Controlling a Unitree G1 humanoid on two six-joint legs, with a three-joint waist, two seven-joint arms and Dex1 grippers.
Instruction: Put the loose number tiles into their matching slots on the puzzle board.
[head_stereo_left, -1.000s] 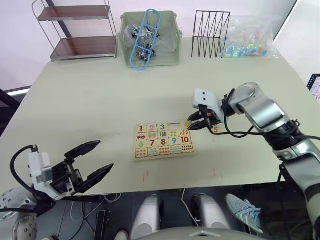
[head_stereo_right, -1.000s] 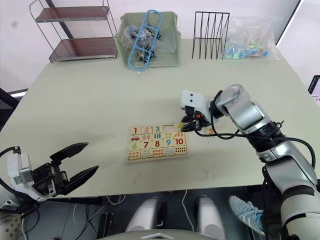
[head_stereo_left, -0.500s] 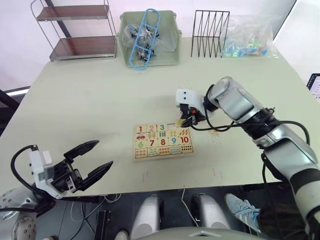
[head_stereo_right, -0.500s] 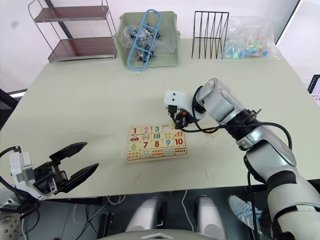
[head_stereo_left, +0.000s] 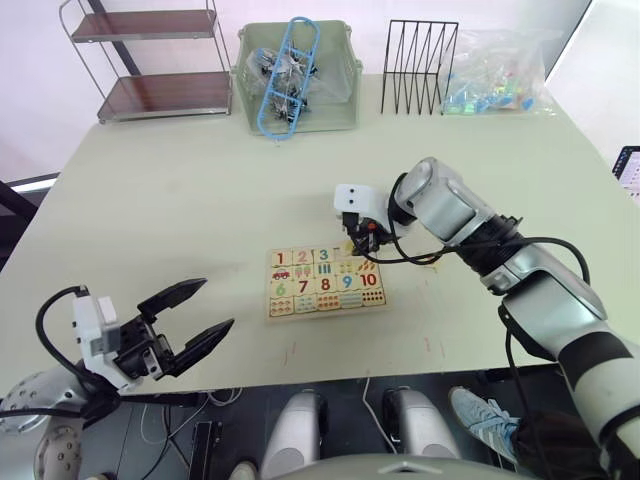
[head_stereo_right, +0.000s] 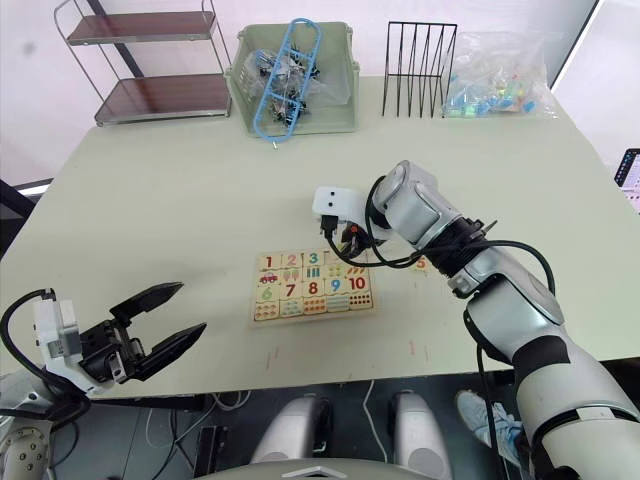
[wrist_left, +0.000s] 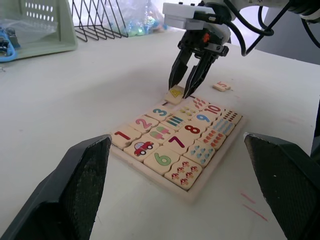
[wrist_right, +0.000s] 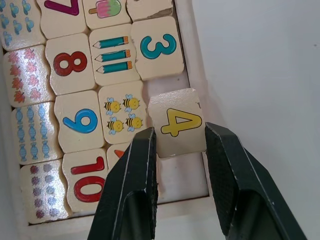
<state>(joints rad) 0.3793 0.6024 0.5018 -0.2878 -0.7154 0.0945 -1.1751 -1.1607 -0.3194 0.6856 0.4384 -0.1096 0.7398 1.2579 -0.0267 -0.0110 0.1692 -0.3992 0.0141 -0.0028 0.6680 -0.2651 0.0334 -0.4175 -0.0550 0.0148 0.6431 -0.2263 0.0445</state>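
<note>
The puzzle board (head_stereo_left: 322, 281) lies flat near the table's front middle. Tiles 1, 2 and 3 sit in its far row. My right gripper (head_stereo_left: 361, 245) is shut on the loose tile with a yellow 4 (wrist_right: 177, 123). It holds the tile tilted at the board's far edge, over the slot beside the 3 (wrist_right: 158, 47). The slot at the row's end (wrist_right: 184, 176) is bare wood. A loose tile 5 (wrist_left: 221, 86) lies on the table just right of the board. My left gripper (head_stereo_left: 218, 304) hangs open near the front left edge, well clear of the board.
Along the far edge stand a two-tier metal shelf (head_stereo_left: 160, 60), a green bin (head_stereo_left: 335, 108) with a blue hanger in it, a black wire rack (head_stereo_left: 420, 68) and a clear bag of colourful pieces (head_stereo_left: 497, 73).
My right gripper has swung left with the 4 tile, from beside the board's right end to its far edge next to the 3. The left gripper has barely shifted.
</note>
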